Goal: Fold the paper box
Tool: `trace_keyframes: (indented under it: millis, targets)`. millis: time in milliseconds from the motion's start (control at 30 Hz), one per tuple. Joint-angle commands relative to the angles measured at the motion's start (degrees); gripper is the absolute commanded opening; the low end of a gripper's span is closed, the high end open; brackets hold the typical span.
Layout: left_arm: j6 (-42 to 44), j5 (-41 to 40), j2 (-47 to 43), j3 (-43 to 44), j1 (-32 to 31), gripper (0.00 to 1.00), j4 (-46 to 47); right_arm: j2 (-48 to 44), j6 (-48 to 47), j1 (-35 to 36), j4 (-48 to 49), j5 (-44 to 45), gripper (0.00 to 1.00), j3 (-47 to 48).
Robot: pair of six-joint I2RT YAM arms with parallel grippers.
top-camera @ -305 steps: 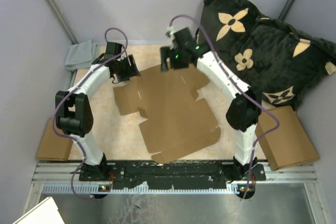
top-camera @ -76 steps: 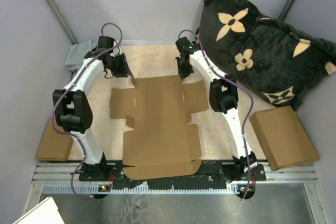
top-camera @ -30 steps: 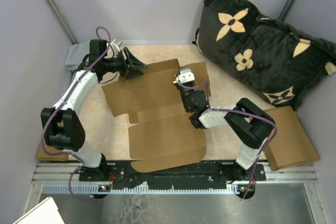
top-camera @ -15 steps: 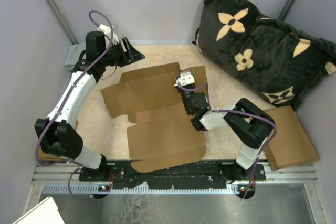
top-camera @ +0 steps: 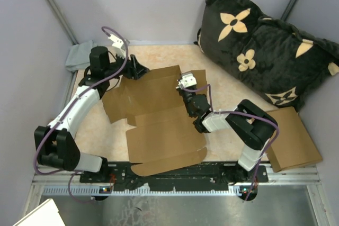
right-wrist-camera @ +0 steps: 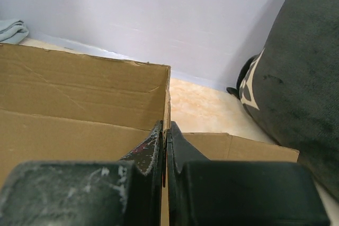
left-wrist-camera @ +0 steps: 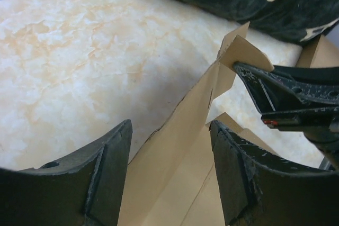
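Note:
The paper box [top-camera: 159, 125] is a large brown die-cut sheet lying mid-table, with its back panel [right-wrist-camera: 79, 93] tilted up. My right gripper [top-camera: 185, 84] sits at that panel's right end, shut on the thin cardboard edge [right-wrist-camera: 168, 104] where a side flap [right-wrist-camera: 238, 146] joins it. My left gripper [top-camera: 140, 71] is at the panel's back-left corner and stands open. In the left wrist view its fingers [left-wrist-camera: 108, 173] straddle the raised cardboard edge [left-wrist-camera: 175, 157] without touching it, and the right gripper [left-wrist-camera: 286, 91] shows beyond.
A black pillow with tan flowers [top-camera: 265, 41] fills the back right. Another brown box [top-camera: 290, 138] lies at the right edge. A grey cloth [top-camera: 79, 54] sits in the back-left corner. The walls are close behind.
My left gripper has swung from the back-left corner onto the raised panel's edge, its jaws narrowing slightly. The right gripper has closed on the cardboard. The sheet shifted slightly.

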Motion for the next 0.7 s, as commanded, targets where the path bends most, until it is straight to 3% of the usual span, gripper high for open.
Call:
trace_keyframes:
  millis: [0,433,667]
  targets:
    - [9.7,2.9,-1.2,-1.3,-2.3,0.66,3.1,-2.5,1.7,0.7,2.1,-1.4,0.00,-0.1]
    - [20.2,-3.0,2.2,-1.7,-4.2,0.66,0.9,-3.6,2.1,0.7,1.1,-2.8,0.00,-1.2]
    - [20.5,0.3,4.5,-0.9,-4.3,0.62,1.3,-6.7,2.0,0.7,0.0,-3.5,0.00,-2.7]
